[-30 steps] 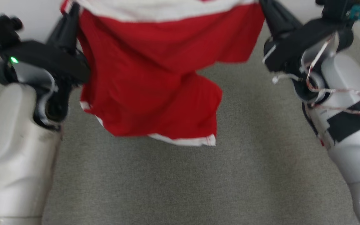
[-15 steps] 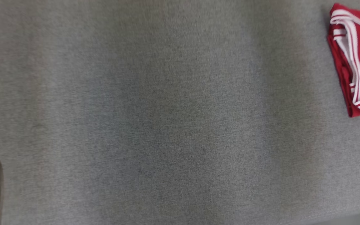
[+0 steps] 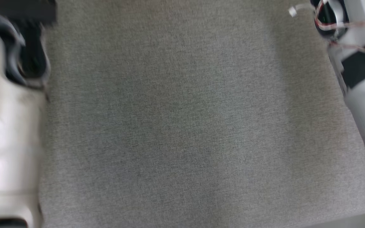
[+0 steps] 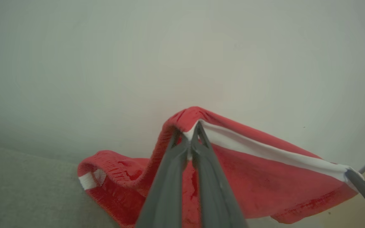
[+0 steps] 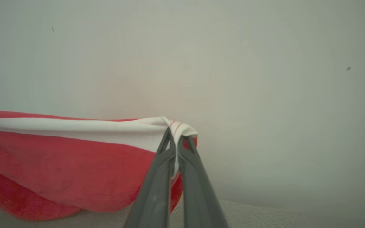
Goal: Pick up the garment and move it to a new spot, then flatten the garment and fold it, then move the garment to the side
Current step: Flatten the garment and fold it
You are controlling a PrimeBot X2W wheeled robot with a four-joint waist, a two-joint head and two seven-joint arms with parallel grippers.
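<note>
Red garment [image 4: 265, 177], edges cut off, pinched by left hand [image 4: 191, 139], right hand [image 5: 175, 139].

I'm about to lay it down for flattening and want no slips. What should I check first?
1. Left gripper shut on the red garment's white band: ok.
2. Right gripper shut on the band's other end: ok.
3. Band stretched straight between them: ok.
4. Lower cloth hanging smooth: not ok, it sags bunched.
5. Cloth clear of the grey table: cannot tell.
</note>
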